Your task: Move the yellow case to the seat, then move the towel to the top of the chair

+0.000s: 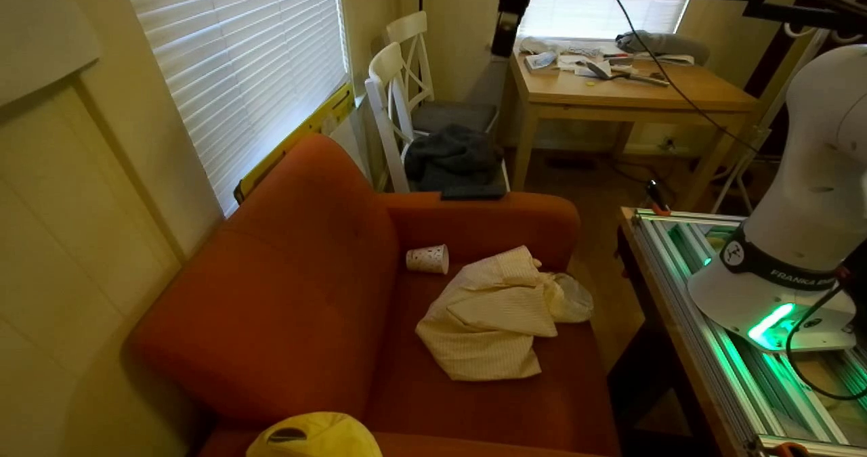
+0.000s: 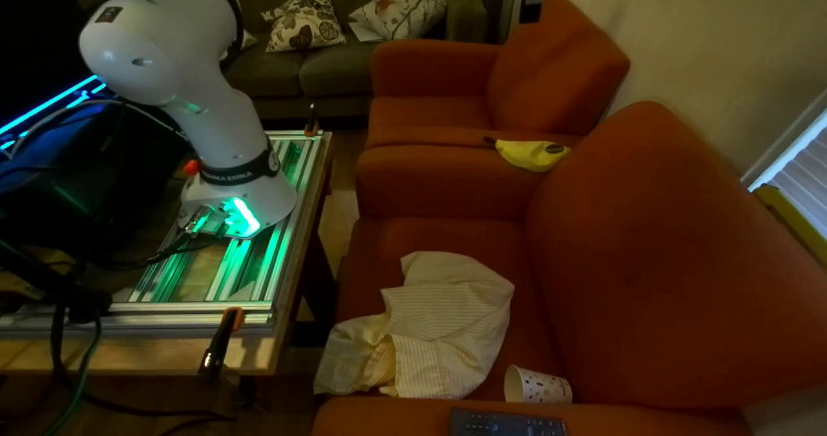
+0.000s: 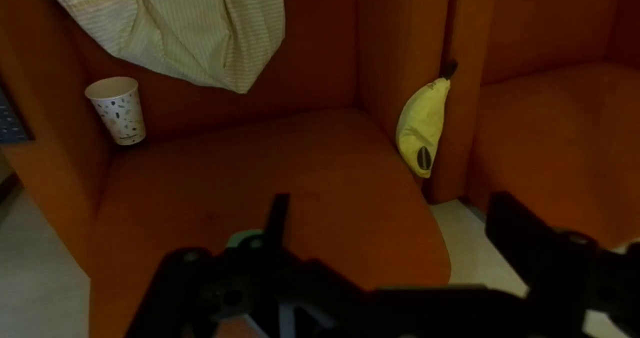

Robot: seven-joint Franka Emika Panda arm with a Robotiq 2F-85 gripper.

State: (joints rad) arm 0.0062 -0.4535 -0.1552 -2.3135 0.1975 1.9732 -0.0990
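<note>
The yellow banana-shaped case (image 2: 533, 156) lies on the armrest between two orange seats. It also shows in an exterior view (image 1: 315, 437) at the bottom edge and in the wrist view (image 3: 422, 127). The pale striped towel (image 1: 488, 321) lies crumpled on the orange chair's seat, also in an exterior view (image 2: 446, 326) and at the top of the wrist view (image 3: 190, 32). The orange chair (image 2: 646, 261) has a tall backrest. My gripper (image 3: 390, 198) is open, with nothing between its fingers, above and apart from the chair; a black part of it shows at the top of both exterior views.
A speckled paper cup (image 1: 427, 259) lies on its side on the seat near the backrest. A dark remote (image 2: 507, 423) rests on the far armrest. White chairs (image 1: 393, 98) with a dark cloth stand behind that armrest. The robot's table (image 2: 258, 352) faces the seat.
</note>
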